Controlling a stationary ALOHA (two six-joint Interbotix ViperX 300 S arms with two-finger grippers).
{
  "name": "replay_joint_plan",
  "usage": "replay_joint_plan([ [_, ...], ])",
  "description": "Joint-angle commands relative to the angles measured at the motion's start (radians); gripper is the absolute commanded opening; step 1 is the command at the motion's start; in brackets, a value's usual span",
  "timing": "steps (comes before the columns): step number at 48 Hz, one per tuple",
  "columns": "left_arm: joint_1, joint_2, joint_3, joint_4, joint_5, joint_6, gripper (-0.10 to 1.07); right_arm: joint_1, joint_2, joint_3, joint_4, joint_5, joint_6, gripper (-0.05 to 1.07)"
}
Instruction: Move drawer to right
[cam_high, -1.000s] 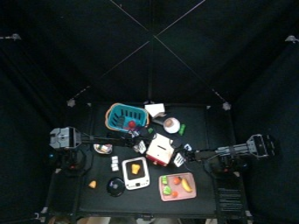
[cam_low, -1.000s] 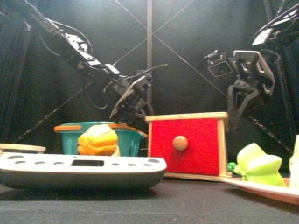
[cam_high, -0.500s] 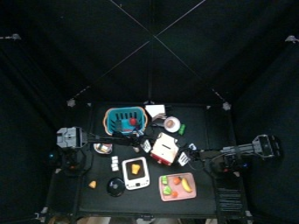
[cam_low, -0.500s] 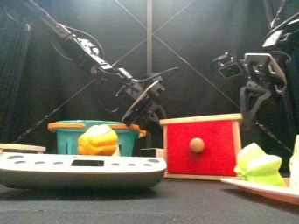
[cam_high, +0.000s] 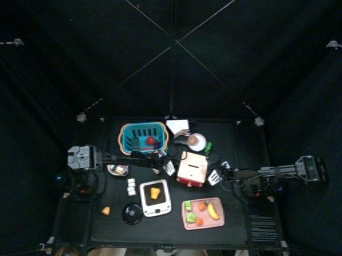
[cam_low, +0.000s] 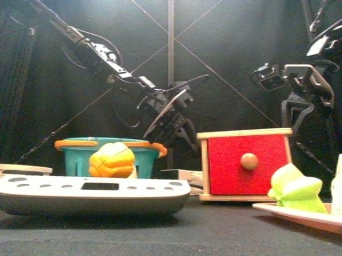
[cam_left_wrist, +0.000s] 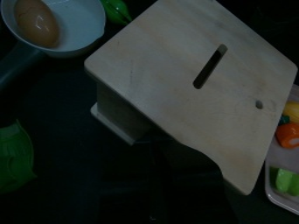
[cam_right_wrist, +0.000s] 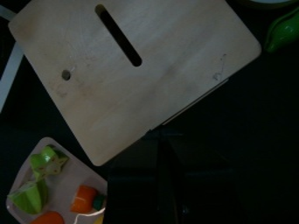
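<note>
Here my left arm slants down from the upper left in the front view, its gripper (cam_low: 171, 108) hanging just left of the small wooden drawer with a red front and a round knob (cam_low: 247, 162). My right arm hangs at the right side, its gripper (cam_low: 302, 85) above and behind the drawer's right end. From my left wrist I look down on the drawer's pale plywood panel (cam_left_wrist: 193, 79), which has a narrow slot cut in it; from my right wrist I see the same slotted panel (cam_right_wrist: 135, 66). In neither wrist view do my own jaws stand out from the dark, so I cannot tell how wide either pincer is.

From above, the drawer (cam_high: 195, 169) sits near the middle of the small black table (cam_high: 100, 195), slightly to the right, just beside the teal slatted basket (cam_high: 140, 137). A white bowl holding a brown egg-like thing (cam_left_wrist: 47, 21) lies close to it. A flat pink tray with green and orange pieces (cam_high: 202, 212) rests near the front edge, and a white scale (cam_low: 94, 194) lies large in the foreground with a yellow ridged item (cam_low: 112, 160) on top of it. Black curtains close in the pen on all sides.

I can read no writing or labels anywhere.
</note>
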Motion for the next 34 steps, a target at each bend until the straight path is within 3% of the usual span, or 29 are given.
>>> replay_joint_plan([
  [1,-0.025,-0.080,0.003,0.005,-0.008,-0.002,0.44,-0.002,-0.023,-0.018,-0.005,-0.009,0.000,0.41],
  [11,-0.026,-0.123,0.061,0.005,-0.020,-0.003,0.44,-0.006,-0.021,-0.005,-0.005,-0.009,0.000,0.41],
  [34,-0.020,-0.084,0.054,0.002,-0.014,-0.002,0.44,-0.002,-0.023,-0.002,0.002,-0.015,0.000,0.41],
])
